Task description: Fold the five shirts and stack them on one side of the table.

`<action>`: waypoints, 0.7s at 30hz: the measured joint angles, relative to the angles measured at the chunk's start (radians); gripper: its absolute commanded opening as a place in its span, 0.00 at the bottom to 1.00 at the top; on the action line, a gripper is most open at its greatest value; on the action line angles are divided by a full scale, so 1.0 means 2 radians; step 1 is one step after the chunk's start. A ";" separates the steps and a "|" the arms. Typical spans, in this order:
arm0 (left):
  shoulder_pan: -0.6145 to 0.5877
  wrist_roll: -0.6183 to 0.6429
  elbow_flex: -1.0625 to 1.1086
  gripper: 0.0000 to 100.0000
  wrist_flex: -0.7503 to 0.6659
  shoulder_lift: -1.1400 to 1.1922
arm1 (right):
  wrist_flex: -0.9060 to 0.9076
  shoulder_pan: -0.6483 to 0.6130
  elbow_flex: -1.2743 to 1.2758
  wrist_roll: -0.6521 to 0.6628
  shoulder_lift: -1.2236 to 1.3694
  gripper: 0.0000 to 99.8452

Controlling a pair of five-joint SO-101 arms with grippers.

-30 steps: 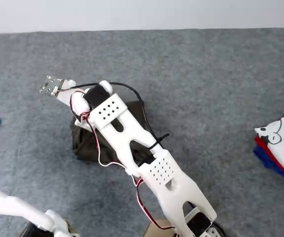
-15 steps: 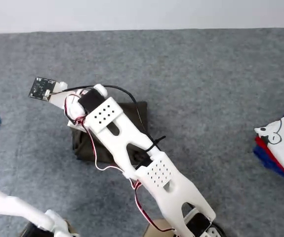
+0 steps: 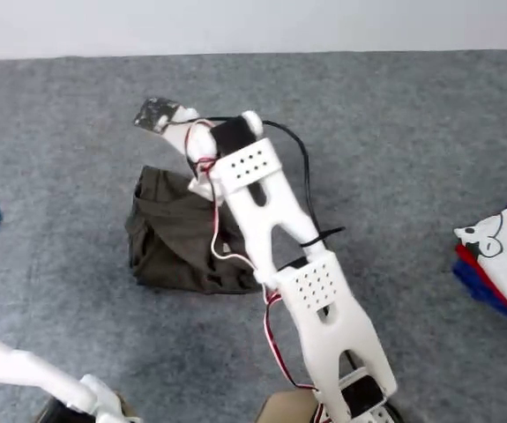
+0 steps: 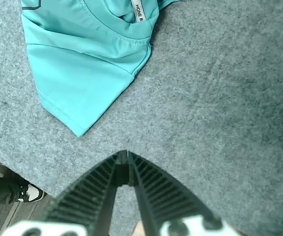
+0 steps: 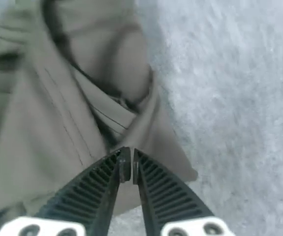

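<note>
Olive shirt (image 3: 178,242): crumpled, centre-left on the table. Right gripper (image 5: 127,166): jaws closed, no cloth visible between them, over the shirt's 12 o'clock edge; your nearer arm. Left gripper (image 4: 126,169): closed, empty, near the teal shirt (image 4: 87,64) at 9 o'clock.

Shirt (image 3: 174,238) at centre, stack (image 3: 500,256) far right

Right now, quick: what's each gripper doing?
Left gripper: closed, empty, near the teal shirt.
Right gripper: closed above the olive shirt; no cloth visibly pinched.
</note>
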 measured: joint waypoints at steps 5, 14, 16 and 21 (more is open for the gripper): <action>0.000 0.000 0.000 0.01 -0.002 0.000 | 0.000 0.002 0.002 0.000 0.040 0.01; 0.000 0.000 0.000 0.01 -0.003 0.000 | 0.000 -0.074 0.002 0.000 0.066 0.01; 0.000 0.000 0.000 0.01 -0.003 0.000 | 0.000 -0.101 0.006 -0.005 0.064 0.01; 0.000 0.000 0.000 0.01 -0.003 0.000 | 0.000 -0.143 0.016 -0.023 0.017 0.01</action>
